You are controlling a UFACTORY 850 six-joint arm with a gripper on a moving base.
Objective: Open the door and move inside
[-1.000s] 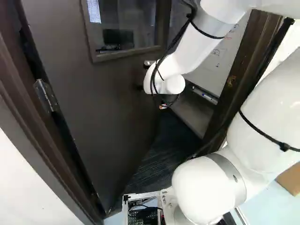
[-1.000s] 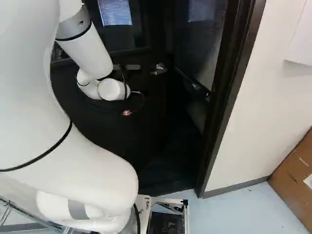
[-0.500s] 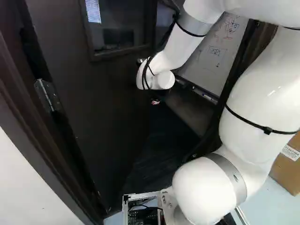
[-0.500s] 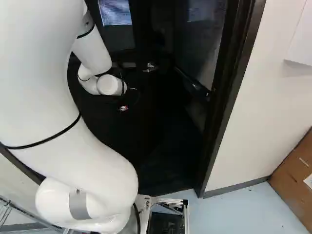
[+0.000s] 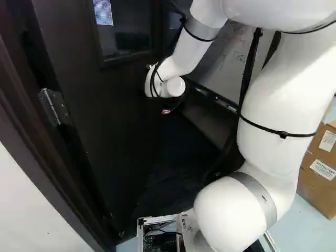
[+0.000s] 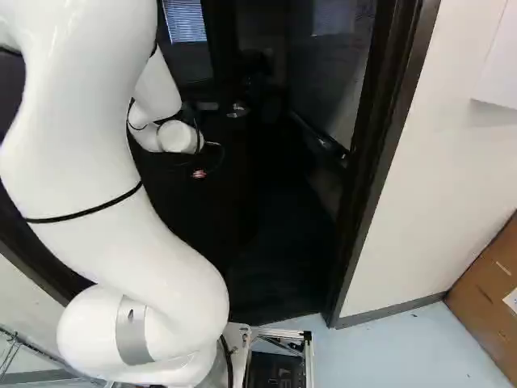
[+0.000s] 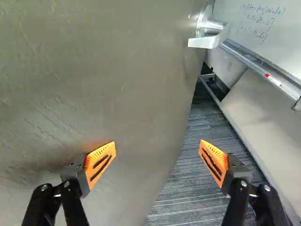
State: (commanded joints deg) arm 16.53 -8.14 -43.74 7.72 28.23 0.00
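wrist view: gripper (image 7: pixel 158 146) spread pretty wide, door's (image 7: pixel 103 84) partway open
one finger's over the door face, other's over the carpet (image 7: pixel 188 188), lever handle (image 7: pixel 207 35) is ahead, whiteboard (image 7: pixel 254 28) past the door edge

The rounded white arm (image 5: pixel 278 100) has grey bands (image 5: pixel 259 194), black cables (image 5: pixel 153 83) and black ties (image 5: pixel 283 134).

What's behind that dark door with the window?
Past the free edge of the door, the wrist view shows a whiteboard with a tray and striped carpet. Whatever lies directly behind the door is covered; the window shows only dim shapes and a bright striped patch.
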